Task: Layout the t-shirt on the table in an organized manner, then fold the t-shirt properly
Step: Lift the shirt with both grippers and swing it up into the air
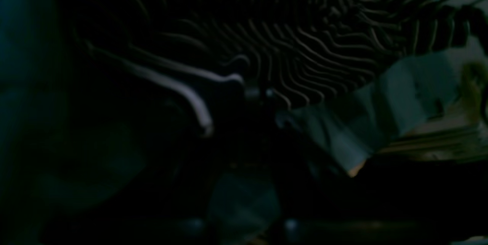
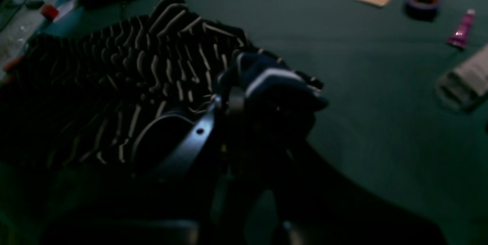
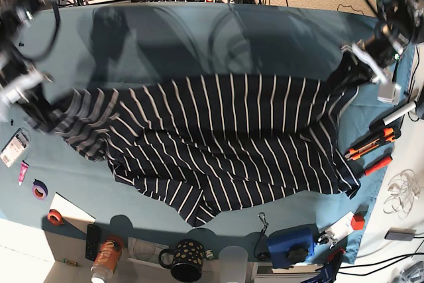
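t-shirt (image 3: 225,144) stretched between both clamped grippers

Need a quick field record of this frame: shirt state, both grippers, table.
garment: dark navy t-shirt with thin white stripes, stretched across the table, wrinkled, unfolded
left gripper: shut on t-shirt, at its edge on the base view's right
right gripper: shut on t-shirt, at the opposite end
surface: teal cloth-covered table
fold progress: none visible yet
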You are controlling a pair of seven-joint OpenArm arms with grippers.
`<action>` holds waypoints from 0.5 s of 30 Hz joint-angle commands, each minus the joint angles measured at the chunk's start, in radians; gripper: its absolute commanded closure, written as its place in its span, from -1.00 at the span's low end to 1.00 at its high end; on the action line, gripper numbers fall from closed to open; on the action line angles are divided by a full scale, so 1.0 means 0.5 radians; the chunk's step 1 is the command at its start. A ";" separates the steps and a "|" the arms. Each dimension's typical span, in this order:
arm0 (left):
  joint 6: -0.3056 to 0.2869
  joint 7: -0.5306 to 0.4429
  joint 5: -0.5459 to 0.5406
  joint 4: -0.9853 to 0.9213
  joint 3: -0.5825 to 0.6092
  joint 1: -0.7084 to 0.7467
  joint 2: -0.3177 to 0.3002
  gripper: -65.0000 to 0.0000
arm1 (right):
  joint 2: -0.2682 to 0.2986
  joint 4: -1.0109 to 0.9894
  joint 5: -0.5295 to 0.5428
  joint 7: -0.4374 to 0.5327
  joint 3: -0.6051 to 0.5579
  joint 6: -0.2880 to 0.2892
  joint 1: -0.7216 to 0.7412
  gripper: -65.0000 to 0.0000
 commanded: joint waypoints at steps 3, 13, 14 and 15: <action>-0.007 -0.073 -0.063 0.254 -0.167 0.040 0.047 1.00 | 0.056 0.031 0.283 0.067 0.256 0.002 -0.034 1.00; 0.002 -0.118 -0.062 0.460 -0.481 0.043 0.111 1.00 | 0.063 0.031 0.298 0.067 0.198 0.002 -0.055 1.00; 0.001 -0.122 -0.061 0.459 -0.456 0.043 0.111 1.00 | 0.063 0.031 0.221 0.067 0.111 0.002 -0.039 1.00; 0.001 -0.151 -0.041 0.459 -0.423 0.043 0.111 1.00 | 0.063 0.031 0.123 0.070 0.018 0.002 -0.014 1.00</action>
